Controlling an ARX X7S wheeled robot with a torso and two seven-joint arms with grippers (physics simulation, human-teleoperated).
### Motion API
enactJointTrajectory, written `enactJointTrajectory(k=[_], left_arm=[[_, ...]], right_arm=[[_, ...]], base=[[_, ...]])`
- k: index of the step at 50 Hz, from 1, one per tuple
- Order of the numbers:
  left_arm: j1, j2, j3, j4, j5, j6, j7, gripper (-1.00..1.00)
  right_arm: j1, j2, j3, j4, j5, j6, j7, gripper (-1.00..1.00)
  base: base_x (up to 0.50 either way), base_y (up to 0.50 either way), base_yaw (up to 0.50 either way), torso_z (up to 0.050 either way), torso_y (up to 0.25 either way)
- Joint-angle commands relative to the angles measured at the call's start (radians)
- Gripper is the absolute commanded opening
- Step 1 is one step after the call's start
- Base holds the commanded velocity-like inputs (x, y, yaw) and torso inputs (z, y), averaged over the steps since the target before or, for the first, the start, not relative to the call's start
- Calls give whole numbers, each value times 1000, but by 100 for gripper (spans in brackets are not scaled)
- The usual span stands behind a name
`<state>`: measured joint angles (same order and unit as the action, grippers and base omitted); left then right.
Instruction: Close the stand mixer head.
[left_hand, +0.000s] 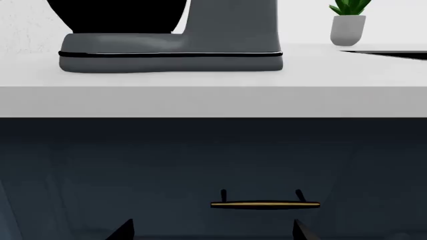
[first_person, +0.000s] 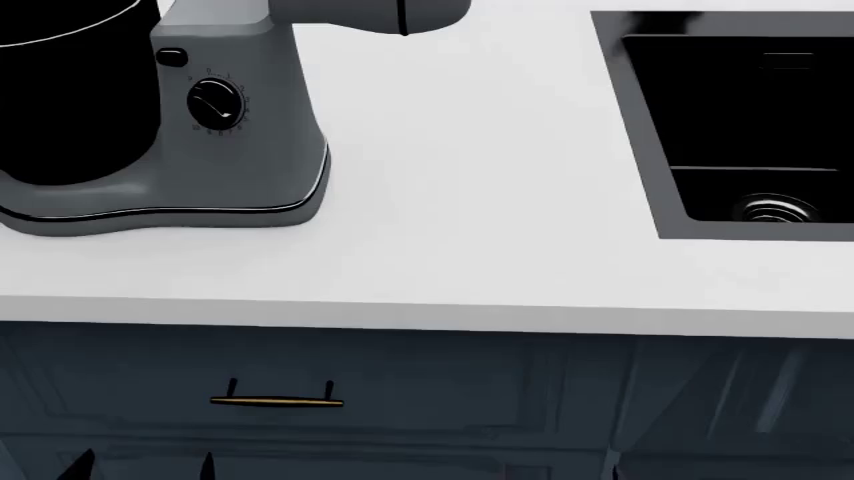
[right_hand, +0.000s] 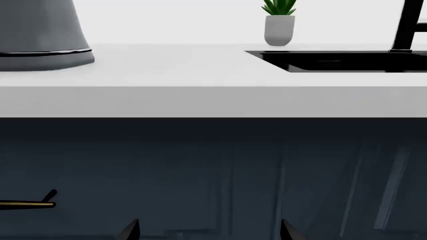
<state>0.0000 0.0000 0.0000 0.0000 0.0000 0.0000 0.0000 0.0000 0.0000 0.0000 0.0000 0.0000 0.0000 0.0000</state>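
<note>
White counter (first_person: 507, 230) spans the head view; black sink (first_person: 747, 130) is set in at 2 o'clock. The mixer's grey base column (first_person: 240, 120) is placed at 10 o'clock beside the black bowl (first_person: 67, 90). The stand mixer head (first_person: 387, 12) is cut off at 12 o'clock. It is judged rigid, heavy, hinged and smooth; a push down on its outer end is advised. Left gripper (left_hand: 212, 235) and right gripper (right_hand: 208, 234) fingertips are seen apart, empty, below counter level.

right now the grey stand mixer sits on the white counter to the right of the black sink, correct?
Not quite: the grey stand mixer sits on the white counter to the left of the black sink, not the right. The head view shows it.
</note>
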Motion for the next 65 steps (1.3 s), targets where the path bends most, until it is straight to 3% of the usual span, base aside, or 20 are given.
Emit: enactJointTrajectory(k=[1, 36, 65], left_arm=[[2, -13, 15, 6, -13, -4, -15, 100], [-1, -82, 84, 4, -99, 33, -102, 100], [-5, -113, 121, -1, -136, 48, -127, 100]], right_arm=[[-2, 18, -23, -6, 18, 4, 23, 100], [-4, 83, -96, -22, 88, 4, 97, 100], [-1, 111, -127, -20, 130, 14, 132, 100]], base=[[0, 0, 0, 0, 0], [0, 0, 0, 0, 0], [0, 0, 0, 50, 0]])
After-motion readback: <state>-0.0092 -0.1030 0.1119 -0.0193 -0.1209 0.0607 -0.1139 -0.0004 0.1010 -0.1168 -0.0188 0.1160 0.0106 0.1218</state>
